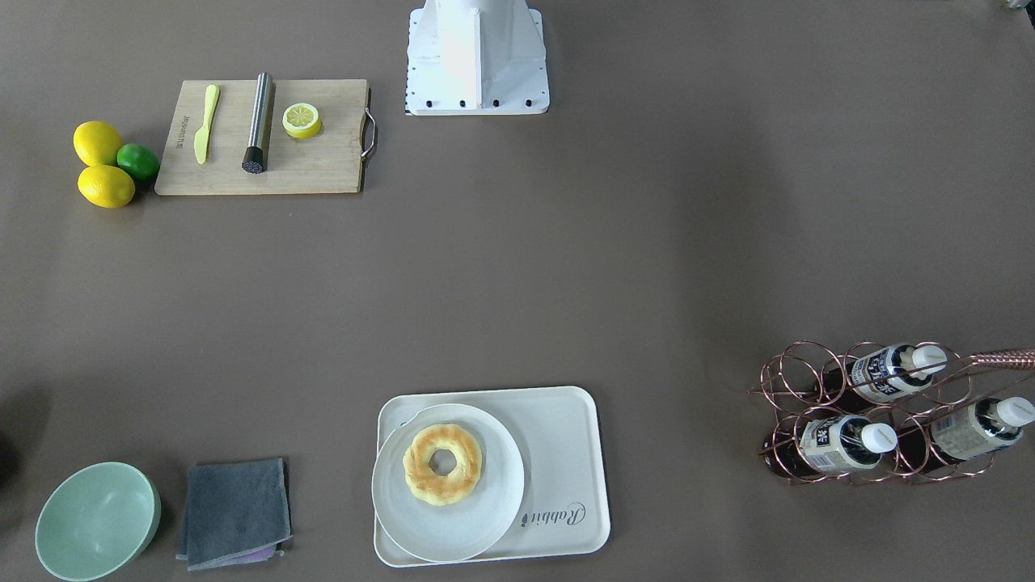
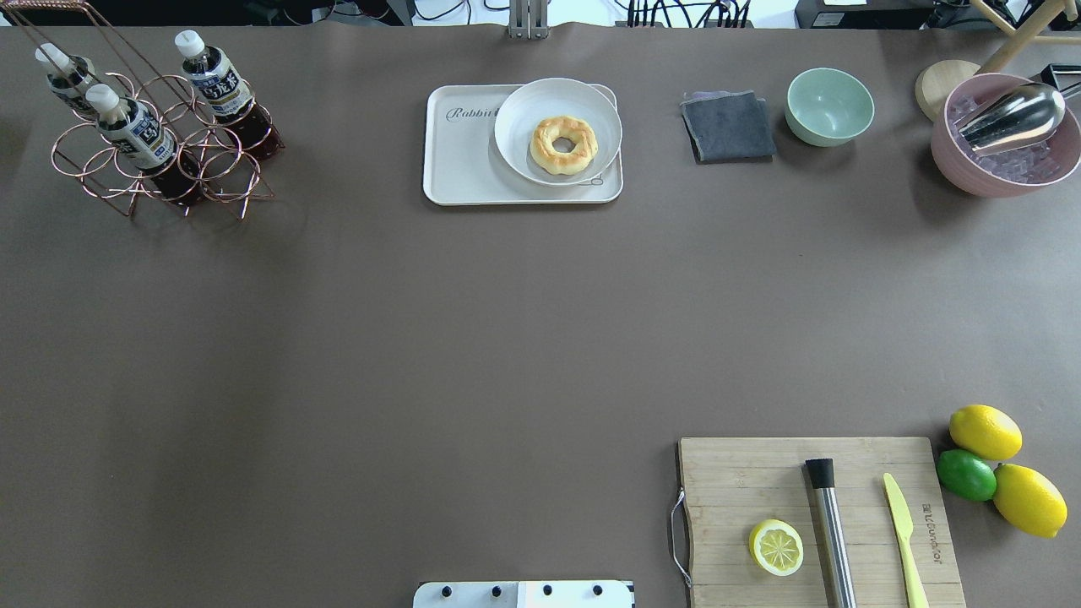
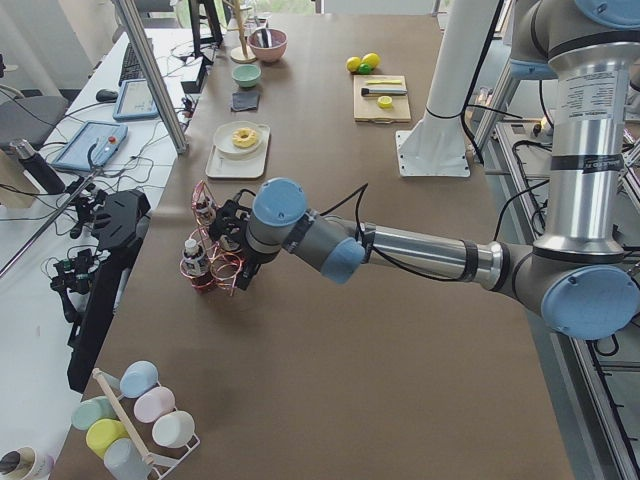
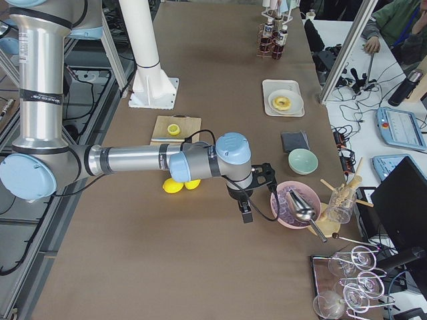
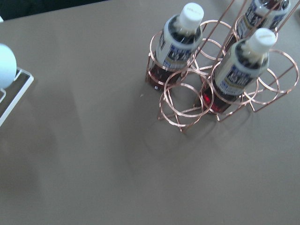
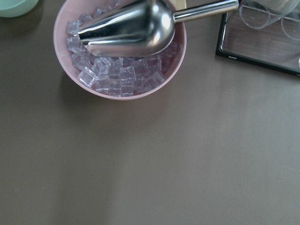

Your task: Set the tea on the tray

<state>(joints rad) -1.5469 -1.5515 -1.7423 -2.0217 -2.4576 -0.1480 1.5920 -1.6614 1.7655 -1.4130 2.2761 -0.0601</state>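
**Left gripper [image 3: 229, 230].** It shows only in the exterior left view, as a dark mass against the copper wire rack [image 3: 215, 262]. The wires overlap the fingers, so I cannot tell whether the jaws are wide or narrow. The left wrist view shows no fingers. It looks down on the rack, with one of the tea bottles [image 5: 179, 43] upright in the middle of the near row. A second bottle stands beside it, and a third is cut off by the top edge.

**Left arm.** The forearm runs level across the table from the robot's side, and the wrist is bent toward the rack.

**Right gripper [image 4: 245, 213].** It shows only in the exterior right view, pointing down just beside the pink bowl [image 4: 285, 203]. Its opening cannot be determined. The right wrist view shows the bowl, ice cubes [image 6: 117, 77] and a metal scoop [image 6: 129, 28].

**Right arm.** The forearm is level and extends outward from the elbow.

**Task items.** All three bottles sit in the rack, well apart from the tray [image 2: 460, 173]. A round plate [image 2: 519, 127] with a doughnut [image 2: 563, 144] occupies one end of the tray. The end with the script is bare.
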